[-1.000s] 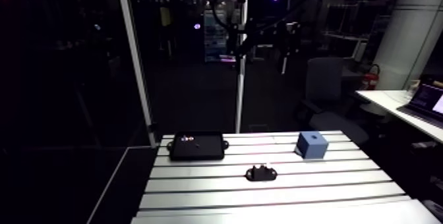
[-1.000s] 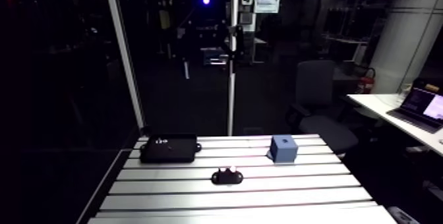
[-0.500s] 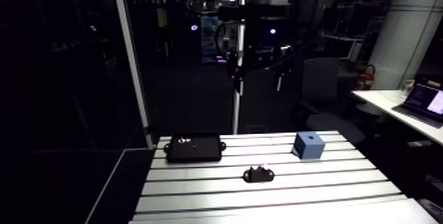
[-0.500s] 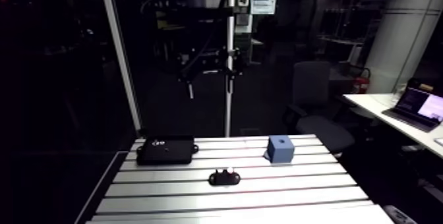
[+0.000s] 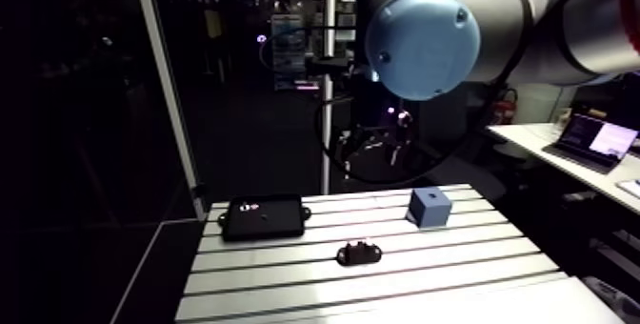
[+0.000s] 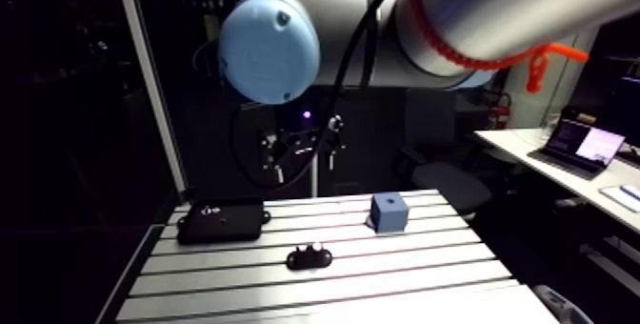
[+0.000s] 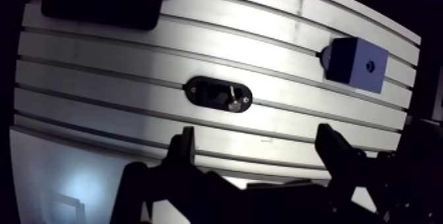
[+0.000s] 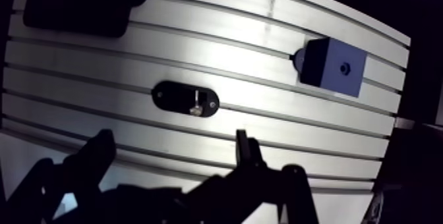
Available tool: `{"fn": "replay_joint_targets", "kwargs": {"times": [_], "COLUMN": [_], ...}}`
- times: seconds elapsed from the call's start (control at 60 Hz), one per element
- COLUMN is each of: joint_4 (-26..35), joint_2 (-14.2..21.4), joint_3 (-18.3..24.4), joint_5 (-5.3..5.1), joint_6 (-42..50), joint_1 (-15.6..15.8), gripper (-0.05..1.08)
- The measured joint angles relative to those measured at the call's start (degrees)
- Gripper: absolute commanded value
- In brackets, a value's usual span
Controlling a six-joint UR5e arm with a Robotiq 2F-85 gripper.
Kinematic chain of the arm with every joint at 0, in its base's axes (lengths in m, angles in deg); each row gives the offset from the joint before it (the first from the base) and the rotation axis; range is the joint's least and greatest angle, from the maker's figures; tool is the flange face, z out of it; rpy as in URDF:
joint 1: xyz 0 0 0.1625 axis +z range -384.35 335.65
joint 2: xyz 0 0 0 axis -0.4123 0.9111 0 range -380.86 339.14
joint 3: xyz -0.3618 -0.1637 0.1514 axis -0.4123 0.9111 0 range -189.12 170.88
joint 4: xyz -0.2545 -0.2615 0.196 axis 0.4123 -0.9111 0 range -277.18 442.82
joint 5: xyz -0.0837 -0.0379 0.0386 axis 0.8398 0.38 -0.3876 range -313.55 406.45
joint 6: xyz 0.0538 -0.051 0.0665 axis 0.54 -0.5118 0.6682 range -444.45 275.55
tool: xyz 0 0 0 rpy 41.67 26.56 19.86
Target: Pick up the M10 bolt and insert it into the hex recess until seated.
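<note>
End effector (image 7: 256,134) hovers above the slotted aluminium tabletop (image 7: 99,75), its two fingers (image 7: 183,154) spread wide with nothing held between them. Ahead of it, the M10 bolt (image 7: 234,101) lies silvery in a black oval holder (image 7: 207,92) near the middle of the tabletop, apart from the end effector. A blue block (image 7: 346,68) with a small hole (image 7: 370,64) in its upper face stands well apart to one side of the holder. A black rectangular tray (image 7: 99,2) sits towards the far edge on the other side.
</note>
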Motion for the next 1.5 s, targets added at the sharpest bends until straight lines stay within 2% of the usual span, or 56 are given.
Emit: {"fn": "replay_joint_targets", "kwargs": {"times": [0.233,0.617,0.95,1.3,1.5], "joint_4": [-8.47,-15.84,-21.26,-25.22,-26.22], "joint_2": [-1.37,-5.04,-8.85,-9.82,-10.49], "joint_3": [-4.74,-9.49,-11.14,-13.36,-14.12], "joint_5": [-1.23,-3.27,-3.41,-3.65,-3.8], "joint_6": [-0.58,-0.44,-0.3,-0.5,-0.64], "joint_1": [-1.59,-4.14,-4.24,-4.21,-4.22], "gripper": [0.01,0.01,0.03,0.02,0.07]}}
